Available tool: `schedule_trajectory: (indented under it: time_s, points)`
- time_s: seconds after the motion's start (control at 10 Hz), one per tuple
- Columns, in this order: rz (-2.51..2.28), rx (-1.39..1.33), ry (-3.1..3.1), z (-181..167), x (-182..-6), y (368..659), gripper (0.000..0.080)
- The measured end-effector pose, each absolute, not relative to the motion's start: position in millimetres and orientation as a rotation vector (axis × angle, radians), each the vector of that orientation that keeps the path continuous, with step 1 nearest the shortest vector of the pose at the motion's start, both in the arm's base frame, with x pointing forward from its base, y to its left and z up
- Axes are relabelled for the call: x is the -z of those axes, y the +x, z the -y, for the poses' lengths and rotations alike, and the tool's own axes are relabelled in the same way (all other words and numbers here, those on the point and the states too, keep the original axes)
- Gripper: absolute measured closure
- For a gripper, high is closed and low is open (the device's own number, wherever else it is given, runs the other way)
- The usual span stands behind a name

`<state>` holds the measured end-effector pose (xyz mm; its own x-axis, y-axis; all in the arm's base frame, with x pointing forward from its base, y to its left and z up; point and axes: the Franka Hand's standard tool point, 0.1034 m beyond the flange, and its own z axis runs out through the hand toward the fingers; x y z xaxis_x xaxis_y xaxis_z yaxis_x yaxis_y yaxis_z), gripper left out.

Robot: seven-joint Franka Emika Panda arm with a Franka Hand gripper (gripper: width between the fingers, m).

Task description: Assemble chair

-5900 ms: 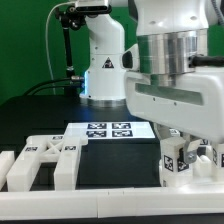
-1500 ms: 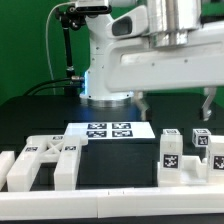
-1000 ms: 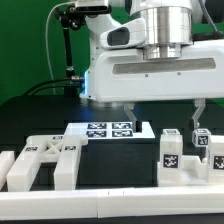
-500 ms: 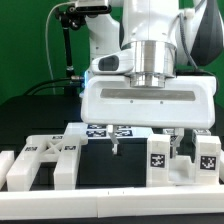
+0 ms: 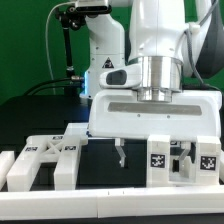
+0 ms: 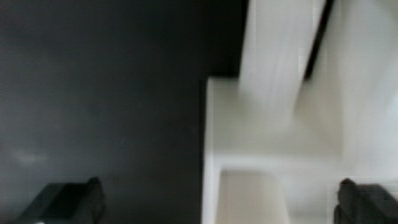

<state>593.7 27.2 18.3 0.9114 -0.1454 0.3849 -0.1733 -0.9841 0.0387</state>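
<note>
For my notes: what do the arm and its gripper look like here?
The arm is glossy white with rounded segments and a silver-grey cylindrical wrist collar. The gripper has a wide, boxy white body and two thin grey fingers. A black cable runs beside the base, where a blue light glows.

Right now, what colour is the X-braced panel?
The X-braced panel is matte white with black-and-white square tags; exterior view shows it best.

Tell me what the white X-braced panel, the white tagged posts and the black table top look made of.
White X-braced panel: likely plastic, moulded or printed; matte even white, blocky edges, no grain.
White tagged posts: same matte white, likely plastic too; their tags look like printed stickers.
Black table top: dull, without glare; cloth or mat, cannot tell which.
</note>
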Motion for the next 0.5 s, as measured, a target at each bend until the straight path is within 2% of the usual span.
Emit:
schedule_trajectory:
  time_s: [0.4, 0.5]
  points:
    - [0.251, -0.589, 3.0, -25.7, -16.1, 592.5, 0.017]
    - [0.251, -0.589, 3.0, -25.7, -16.1, 592.5, 0.033]
